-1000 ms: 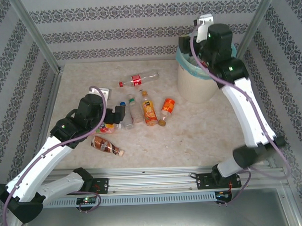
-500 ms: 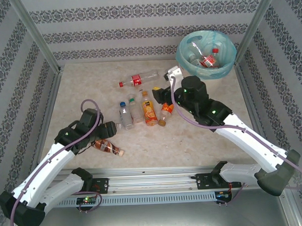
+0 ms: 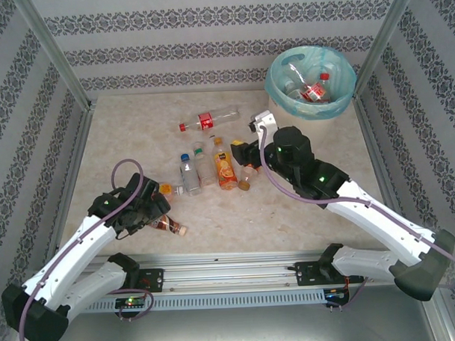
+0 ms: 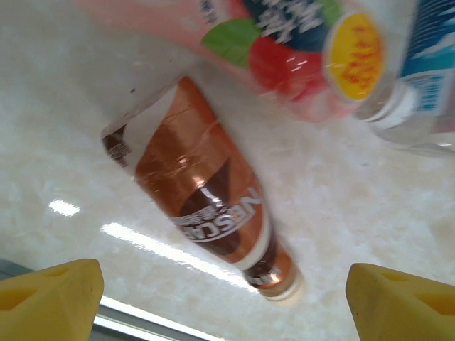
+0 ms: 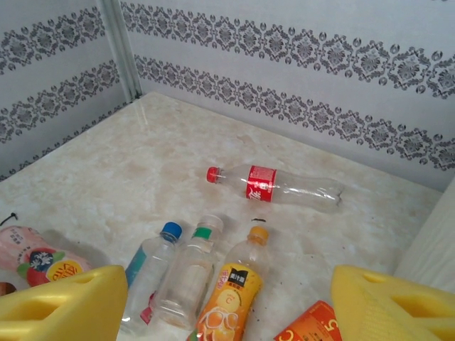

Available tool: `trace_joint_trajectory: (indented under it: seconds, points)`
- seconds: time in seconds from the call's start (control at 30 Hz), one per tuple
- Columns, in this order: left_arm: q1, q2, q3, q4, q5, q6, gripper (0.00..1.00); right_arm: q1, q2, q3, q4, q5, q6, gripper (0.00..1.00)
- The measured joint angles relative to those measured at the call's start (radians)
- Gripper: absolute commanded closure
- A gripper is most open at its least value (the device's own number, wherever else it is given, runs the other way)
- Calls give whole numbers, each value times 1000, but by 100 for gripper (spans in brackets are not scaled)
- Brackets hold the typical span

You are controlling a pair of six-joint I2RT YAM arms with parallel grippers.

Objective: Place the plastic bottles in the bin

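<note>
Several plastic bottles lie mid-table: a red-label one (image 3: 208,119) at the back, then a blue-capped (image 3: 188,174), a green-capped (image 3: 203,165) and an orange juice bottle (image 3: 225,167) side by side. My right gripper (image 3: 238,154) hovers open high at the right side of this group, tilted towards the bottles with nothing held. A brown-label bottle (image 4: 213,220) lies near the front edge, and my left gripper (image 3: 154,216) is open above it, its fingers (image 4: 53,302) wide apart. The bin (image 3: 344,95) stands at the back right with bottles inside.
A pink-label bottle with a white cap (image 4: 284,42) lies just beyond the brown one. An orange-red label bottle (image 5: 313,328) sits under the right gripper. Patterned walls and metal posts (image 3: 55,53) ring the table; a rail (image 3: 231,271) runs along the near edge.
The right arm swung from over the bin down to the bottle group. The left arm drew back toward the near edge, over the brown-label bottle.
</note>
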Motion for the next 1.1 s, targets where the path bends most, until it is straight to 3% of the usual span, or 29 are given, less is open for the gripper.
trace_joint_trajectory:
  seconds: [0.5,0.67,0.87,1.1]
  points:
    - [41,171,-194,311,82,-44,15,-2,-27,-61,-1,-5,44,25]
    - [41,253,-196,401,113,-20,25,-2,-38,-82,-2,-5,62,25]
    - [41,268,-205,446,130,30,43,-2,-38,-84,-2,-5,79,25]
    - [41,179,-244,434,130,56,44,-2,-30,-84,-2,-5,88,26]
